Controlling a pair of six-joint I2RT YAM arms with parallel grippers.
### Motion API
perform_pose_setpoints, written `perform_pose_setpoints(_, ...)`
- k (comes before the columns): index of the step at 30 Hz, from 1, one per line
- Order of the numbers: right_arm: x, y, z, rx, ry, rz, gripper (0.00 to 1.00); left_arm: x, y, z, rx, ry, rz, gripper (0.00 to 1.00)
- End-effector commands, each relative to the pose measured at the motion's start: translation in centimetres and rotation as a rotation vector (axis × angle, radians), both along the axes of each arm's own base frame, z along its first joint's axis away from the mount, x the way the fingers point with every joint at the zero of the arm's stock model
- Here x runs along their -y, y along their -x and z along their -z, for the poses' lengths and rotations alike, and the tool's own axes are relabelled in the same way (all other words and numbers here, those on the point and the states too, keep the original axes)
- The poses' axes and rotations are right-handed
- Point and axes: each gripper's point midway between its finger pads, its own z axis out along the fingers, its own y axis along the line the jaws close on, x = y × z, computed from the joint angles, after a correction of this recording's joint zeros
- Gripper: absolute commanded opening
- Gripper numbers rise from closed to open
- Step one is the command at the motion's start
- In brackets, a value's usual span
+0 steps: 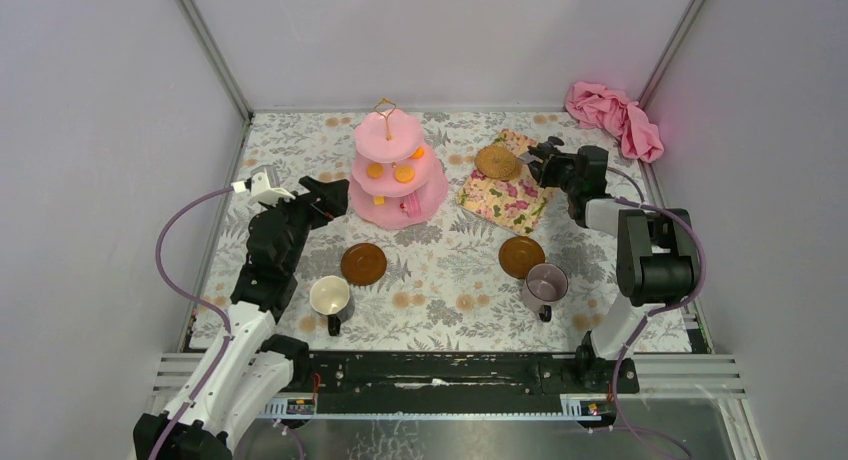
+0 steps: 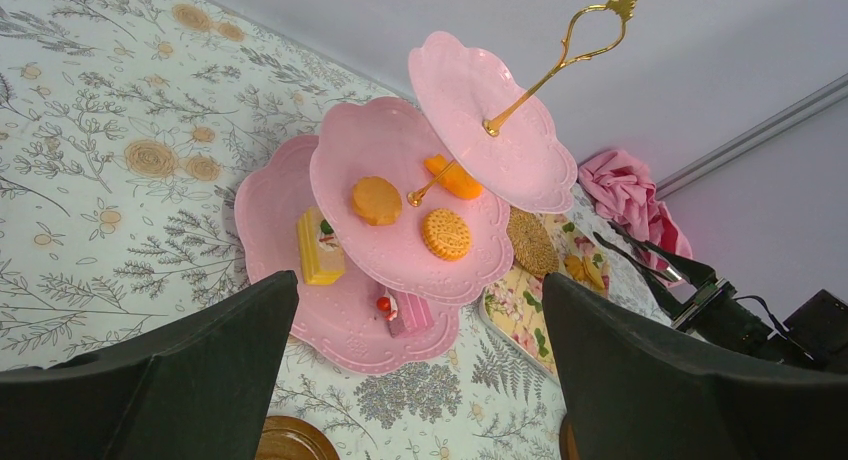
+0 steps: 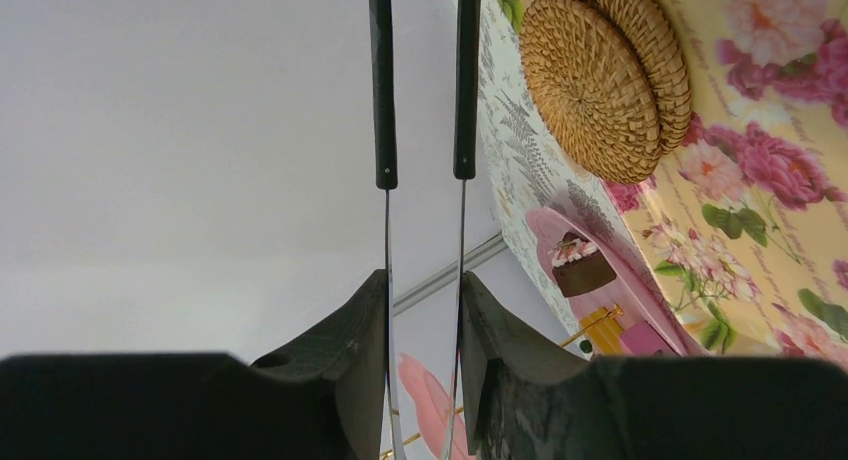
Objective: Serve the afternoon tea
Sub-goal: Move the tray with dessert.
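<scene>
Nearest the arm bases, the white mug point(image 1: 330, 297) stands on the floral tablecloth point(image 1: 440, 280) just beside one brown saucer point(image 1: 363, 264). To the right, the purple mug point(image 1: 546, 283) stands at the rim of the other saucer point(image 1: 521, 256); neither mug is on its saucer. Further in, the left gripper point(image 1: 338, 192) hovers with its fingers spread wide and nothing between them, facing the pink three-tier cake stand point(image 2: 350, 150). Round orange biscuits point(image 2: 446, 233) lie on its middle tier, and a yellow cake slice point(image 2: 318, 248) on the bottom one. Across the table, the right gripper point(image 3: 424, 280) is clamped on slim black tongs point(image 3: 382, 100), which point toward a round woven mat point(image 1: 497, 162) on a flowered tray point(image 1: 515, 205); contact is unclear. A pink cloth point(image 1: 613, 115) is bunched in the far right corner.
</scene>
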Motion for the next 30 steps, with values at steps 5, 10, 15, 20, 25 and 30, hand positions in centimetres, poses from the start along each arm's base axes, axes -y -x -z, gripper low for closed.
perform_pose_setpoints(5, 0.6, -0.5, -1.4, 0.085, -0.041, 0.019, 0.30, 0.1, -0.2, -1.6, 0.065, 0.019, 0.012, 1.00)
perform_pose_setpoints(10, 0.7, 0.0, -0.7, 0.075, -0.048, 0.021, 0.30, 0.2, -0.2, -1.5, 0.060, 0.022, 0.013, 1.00)
perform_pose_setpoints(15, 0.8, 0.2, -0.4, 0.070, -0.057, 0.026, 0.30, 0.1, -0.2, -1.5, 0.063, 0.021, 0.011, 1.00)
perform_pose_setpoints(20, 0.9, 0.7, 0.1, 0.063, -0.067, 0.035, 0.30, 0.1, -0.1, -1.6, 0.066, 0.024, 0.012, 1.00)
perform_pose_setpoints(25, 0.8, 1.1, 0.6, 0.056, -0.077, 0.036, 0.30, 0.2, -0.1, -1.6, 0.067, 0.025, 0.014, 1.00)
perform_pose_setpoints(30, 0.6, 1.6, 0.9, 0.051, -0.088, 0.026, 0.30, 0.1, -0.1, -1.6, 0.066, 0.026, 0.013, 1.00)
